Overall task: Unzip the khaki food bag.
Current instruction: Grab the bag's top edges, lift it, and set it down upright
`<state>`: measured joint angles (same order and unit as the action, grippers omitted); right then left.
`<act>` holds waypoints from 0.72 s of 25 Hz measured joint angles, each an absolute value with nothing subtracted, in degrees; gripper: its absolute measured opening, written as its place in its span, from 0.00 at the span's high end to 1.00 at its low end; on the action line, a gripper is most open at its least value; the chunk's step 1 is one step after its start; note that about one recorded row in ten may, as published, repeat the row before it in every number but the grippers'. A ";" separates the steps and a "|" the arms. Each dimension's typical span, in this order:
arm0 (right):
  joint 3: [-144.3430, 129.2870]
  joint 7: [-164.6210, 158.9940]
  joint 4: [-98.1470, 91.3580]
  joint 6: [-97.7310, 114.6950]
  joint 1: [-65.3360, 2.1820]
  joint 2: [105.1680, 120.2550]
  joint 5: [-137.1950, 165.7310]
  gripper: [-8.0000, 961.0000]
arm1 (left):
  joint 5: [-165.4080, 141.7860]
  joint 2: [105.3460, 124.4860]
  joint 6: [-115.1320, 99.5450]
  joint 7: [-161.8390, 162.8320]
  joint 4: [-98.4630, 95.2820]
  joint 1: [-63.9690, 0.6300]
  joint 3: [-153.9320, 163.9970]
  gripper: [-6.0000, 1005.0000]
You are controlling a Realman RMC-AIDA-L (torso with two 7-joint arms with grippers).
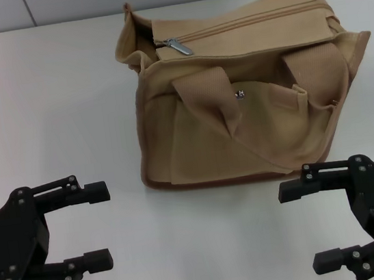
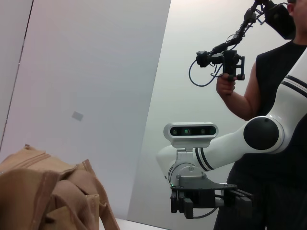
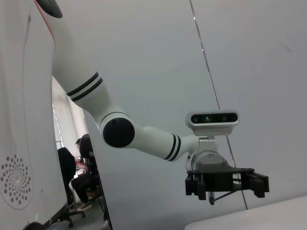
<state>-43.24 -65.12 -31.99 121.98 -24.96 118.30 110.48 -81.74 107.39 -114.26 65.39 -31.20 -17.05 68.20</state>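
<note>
left gripper [image 1: 95, 224] (fingers spread, empty) sits nearer the zipper pull [image 1: 178, 46], up-right at the khaki food bag [image 1: 238, 105]'s left end; right gripper [image 1: 315, 223] open too.

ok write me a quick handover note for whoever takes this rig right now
Left gripper: open, empty, low on the table's left, short of the bag.
Right gripper: open, empty, low on the right, just in front of the bag's corner.
Khaki food bag: upright mid-table, handles flopped over the front pocket.
Silver zipper pull: at the left end of the top zipper, which looks fully closed.
Done: nothing. Left: steady the bag, grip the pull, unzip.
</note>
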 joint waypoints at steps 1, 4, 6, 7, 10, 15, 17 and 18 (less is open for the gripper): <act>-43.24 -65.12 -31.99 121.98 -24.96 118.30 110.48 0.15 | -81.74 107.39 -114.26 65.39 -31.20 -17.05 68.20 0.27; -43.22 -65.12 -31.99 121.98 -24.96 118.30 110.47 0.15 | -81.74 107.40 -114.25 65.39 -31.20 -17.05 68.20 0.27; -43.03 -65.12 -31.99 121.98 -24.93 118.30 110.47 0.15 | -81.74 107.41 -114.09 65.39 -31.20 -17.03 68.20 0.28; -42.95 -65.09 -31.99 121.98 -24.92 118.30 110.47 0.15 | -81.74 107.54 -113.48 65.27 -31.20 -16.82 68.01 0.28; -42.71 -65.01 -31.99 121.98 -24.69 118.30 110.36 0.15 | -81.73 107.87 -112.23 64.97 -31.20 -16.34 67.67 0.28; -42.59 -64.50 -31.82 121.14 -24.39 118.30 110.14 0.15 | -81.73 111.09 -102.68 63.40 -30.65 -15.12 66.57 0.28; -42.61 -64.49 -31.82 120.75 -24.44 118.29 110.12 0.15 | -81.75 113.97 -96.43 60.27 -30.50 -14.56 65.53 0.28; -42.61 -64.49 -31.82 120.75 -24.44 118.29 110.12 0.15 | -81.75 113.97 -96.43 60.27 -30.50 -14.56 65.53 0.28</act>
